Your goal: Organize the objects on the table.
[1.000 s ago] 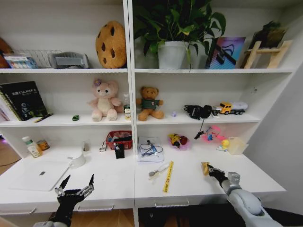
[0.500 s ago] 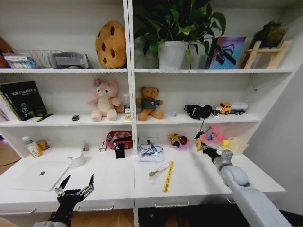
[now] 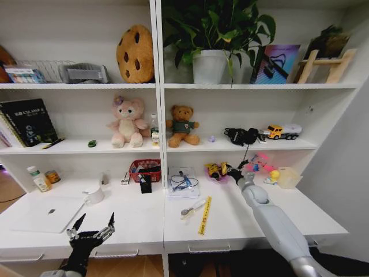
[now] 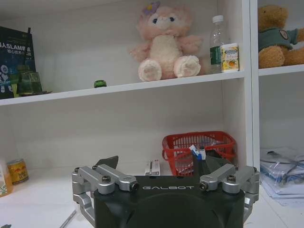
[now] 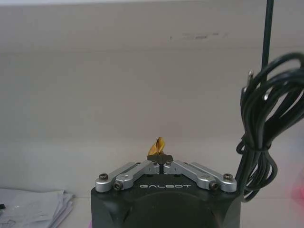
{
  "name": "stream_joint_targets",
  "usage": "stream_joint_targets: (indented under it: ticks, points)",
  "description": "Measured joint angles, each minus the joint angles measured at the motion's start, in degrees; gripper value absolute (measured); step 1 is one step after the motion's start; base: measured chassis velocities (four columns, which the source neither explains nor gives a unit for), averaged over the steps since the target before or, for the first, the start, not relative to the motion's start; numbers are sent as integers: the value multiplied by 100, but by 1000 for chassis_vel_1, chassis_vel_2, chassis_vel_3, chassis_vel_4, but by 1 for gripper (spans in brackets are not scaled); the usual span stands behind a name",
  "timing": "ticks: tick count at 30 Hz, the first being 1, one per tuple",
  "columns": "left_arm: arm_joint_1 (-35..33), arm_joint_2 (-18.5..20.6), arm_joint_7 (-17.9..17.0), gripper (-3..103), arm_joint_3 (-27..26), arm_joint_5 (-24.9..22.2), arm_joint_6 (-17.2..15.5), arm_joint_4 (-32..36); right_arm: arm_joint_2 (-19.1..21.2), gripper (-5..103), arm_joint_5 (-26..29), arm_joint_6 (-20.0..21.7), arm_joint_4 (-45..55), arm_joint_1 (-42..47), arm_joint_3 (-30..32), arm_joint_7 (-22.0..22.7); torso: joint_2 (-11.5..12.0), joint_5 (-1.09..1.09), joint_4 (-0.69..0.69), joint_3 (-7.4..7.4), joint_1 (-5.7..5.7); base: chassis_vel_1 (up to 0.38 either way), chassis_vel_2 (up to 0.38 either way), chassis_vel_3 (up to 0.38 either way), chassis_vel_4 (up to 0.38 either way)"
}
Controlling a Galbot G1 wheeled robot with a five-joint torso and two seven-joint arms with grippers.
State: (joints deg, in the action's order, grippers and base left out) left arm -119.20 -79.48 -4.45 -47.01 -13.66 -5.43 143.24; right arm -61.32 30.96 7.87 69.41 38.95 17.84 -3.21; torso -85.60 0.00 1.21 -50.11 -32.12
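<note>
My right gripper (image 3: 233, 171) reaches to the back of the table (image 3: 242, 222), beside a pink bowl (image 3: 217, 179) of small toys. It is shut on a small yellow object (image 5: 159, 144), as the right wrist view (image 5: 159, 159) shows. The left gripper (image 3: 92, 227) (image 4: 161, 164) hangs open over the table's front edge, holding nothing. A silver laptop (image 3: 49, 213) lies closed at the left. A yellow measuring strip (image 3: 204, 215) lies in the middle. On the shelf above sit a tiny green toy car (image 3: 92, 143) (image 4: 99, 84), a black pen (image 3: 52, 144) and a clear green-labelled bottle (image 3: 153, 123) (image 4: 217, 42).
A red basket (image 3: 146, 169) (image 4: 199, 147), a white mug (image 3: 94, 195), a stack of papers (image 3: 183, 183) and a spoon-like tool (image 3: 191, 209) stand on the table. Black cables (image 5: 259, 123) hang close to the right gripper. A pale box (image 3: 287, 177) sits at the back right.
The right arm has swung from the table's front right up and leftward to the pink bowl at the back, still carrying the yellow object. The left arm has not moved.
</note>
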Motion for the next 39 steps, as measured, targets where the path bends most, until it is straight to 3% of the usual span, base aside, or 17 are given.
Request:
stream_joint_targets:
  ticks: [6, 10, 14, 24, 28, 30, 32, 33, 36, 37, 39]
  points:
    - [0, 0, 0, 100, 0, 0, 0, 0, -94, 0, -183, -37, -484, -89, -11, -106, 0, 0, 6, 0, 0, 0, 0, 0, 0]
    - [0, 0, 0, 100, 0, 0, 0, 0, -227, 0, -252, -55, -778, -124, -45, -66, 0, 0, 1, 0, 0, 0, 0, 0, 0]
    - [0, 0, 0, 100, 0, 0, 0, 0, -369, 0, -266, -309, -1061, -198, -139, -65, 0, 0, 2, 0, 0, 0, 0, 0, 0]
    - [0, 0, 0, 100, 0, 0, 0, 0, -418, 0, -330, -410, -1106, -295, -185, 50, 0, 0, 2, 1, 0, 0, 0, 0, 0]
    - [0, 0, 0, 100, 0, 0, 0, 0, -346, 16, -336, -335, -925, -157, -78, 137, 0, 0, 2, 1, 0, 0, 0, 0, 0]
    - [0, 0, 0, 100, 0, 0, 0, 0, -316, 16, -327, -326, -862, -106, -41, 152, 0, 0, 3, 1, 0, 0, 0, 0, 0]
    - [0, 0, 0, 100, 0, 0, 0, 0, -171, 26, -255, -319, -602, 116, 77, 158, 0, 0, 2, 1, 0, 0, 0, 0, 0]
    - [0, 0, 0, 100, 0, 0, 0, 0, -171, 26, -255, -319, -602, 116, 77, 158, 0, 0, 2, 1, 0, 0, 0, 0, 0]
    - [0, 0, 0, 100, 0, 0, 0, 0, 92, 42, -115, -338, -55, 670, 299, 156, 0, 1, 3, 1, 0, 0, 0, 0, 0]
    - [0, 0, 0, 100, 0, 0, 0, 0, 92, 42, -115, -338, -55, 670, 299, 156, 0, 1, 3, 1, 0, 0, 0, 0, 0]
    - [0, 0, 0, 100, 0, 0, 0, 0, 344, 53, 73, -273, 672, 1248, 528, 235, 0, 1, 3, 1, 1, 0, 0, 0, 0]
